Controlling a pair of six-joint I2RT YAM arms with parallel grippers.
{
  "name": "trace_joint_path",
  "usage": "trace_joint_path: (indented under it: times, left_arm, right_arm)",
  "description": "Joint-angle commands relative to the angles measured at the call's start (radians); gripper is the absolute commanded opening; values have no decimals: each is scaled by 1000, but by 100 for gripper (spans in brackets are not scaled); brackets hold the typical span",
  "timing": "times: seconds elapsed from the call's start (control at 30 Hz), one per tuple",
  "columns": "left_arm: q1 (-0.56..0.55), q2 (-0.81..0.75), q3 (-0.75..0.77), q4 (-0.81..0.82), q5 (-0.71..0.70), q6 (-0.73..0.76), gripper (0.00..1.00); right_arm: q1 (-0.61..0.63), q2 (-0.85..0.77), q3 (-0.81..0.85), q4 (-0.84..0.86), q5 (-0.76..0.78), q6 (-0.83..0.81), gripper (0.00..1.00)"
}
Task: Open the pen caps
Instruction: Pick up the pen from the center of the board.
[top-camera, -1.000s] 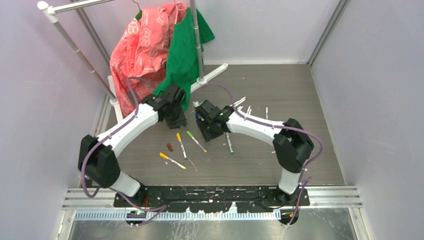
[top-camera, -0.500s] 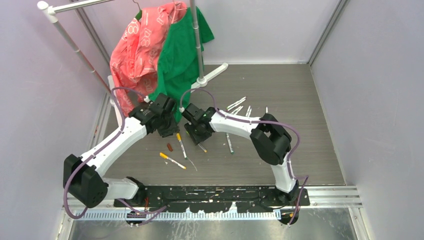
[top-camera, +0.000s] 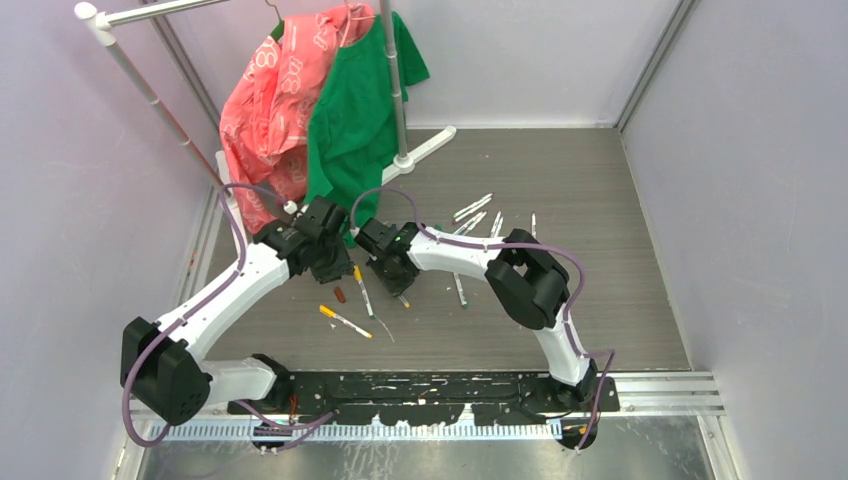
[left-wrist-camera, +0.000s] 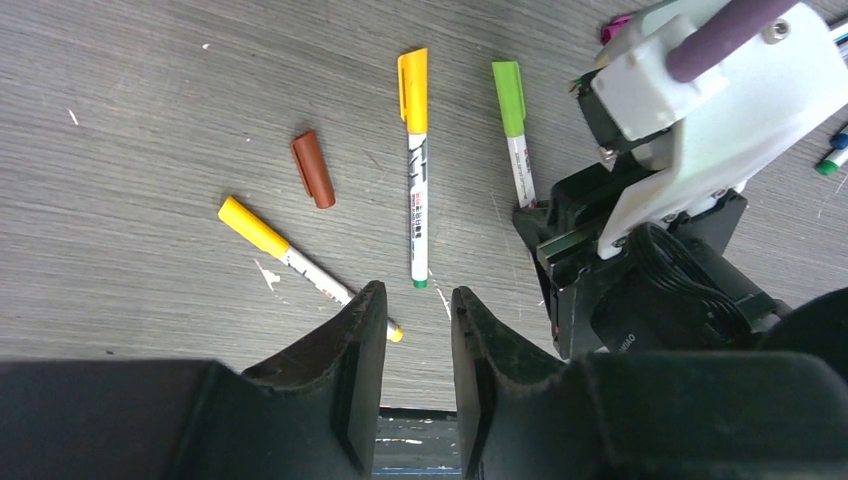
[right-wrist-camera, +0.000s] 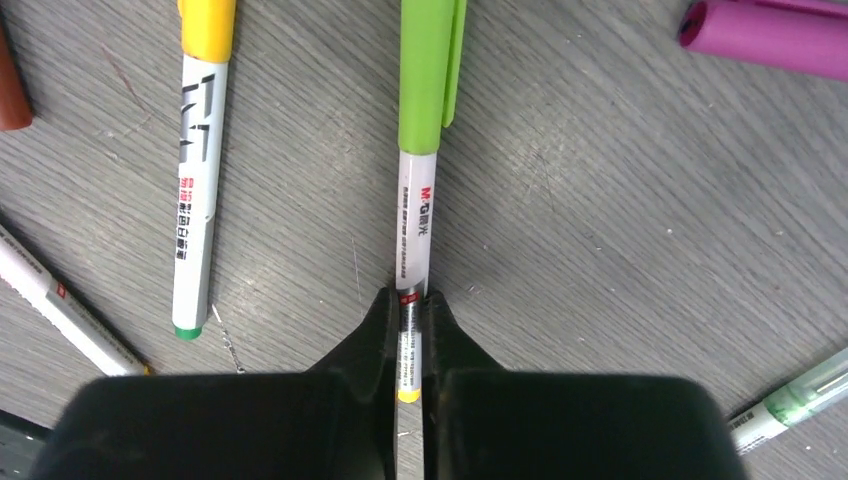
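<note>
Right pincer (right-wrist-camera: 408, 312) is clamped on the white barrel of the green-capped pen (right-wrist-camera: 411, 215), near the tail end. The green cap (right-wrist-camera: 427, 70) is on and points away from the wrist; we can't tell whether the pen is off the table (right-wrist-camera: 620, 230). Left pincer (left-wrist-camera: 417, 295) hangs just left of the right one with jaws a narrow gap apart, nothing between them. Under it, the yellow-capped pen (left-wrist-camera: 418, 200) lies roughly parallel to the green-capped one, just to its left, not touching, cap on. A loose brown cap (left-wrist-camera: 313, 169) sits left of that, clear of any barrel. A second yellow-capped pen (left-wrist-camera: 290, 258) lies at an angle nearer the bases, cap on. A magenta cap (right-wrist-camera: 770, 38) is at the far right edge of the right wrist view; it's loose, its open end empty. More pens (top-camera: 475, 210) are scattered on the table beyond the right arm, caps too small to read. At the back left stands a clothes rack (top-camera: 398, 90) with red and green shirts.
</note>
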Motion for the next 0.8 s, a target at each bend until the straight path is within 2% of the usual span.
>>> trace_joint_path:
  times: [0.0, 0.17, 0.33, 0.77]
  left_arm:
    - [10, -28, -6, 30, -2, -16, 32]
    - [18, -17, -15, 58, 25, -20, 35]
    - [20, 32, -7, 91, 68, -27, 36]
    - [32, 127, 19, 161, 140, -47, 37]
  right_arm:
    - [9, 11, -29, -30, 10, 3, 1]
    - [9, -100, -108, 26, -23, 46, 1]
    - [9, -184, -110, 44, -102, 85, 1]
    - [8, -245, -65, 51, -220, 139, 1]
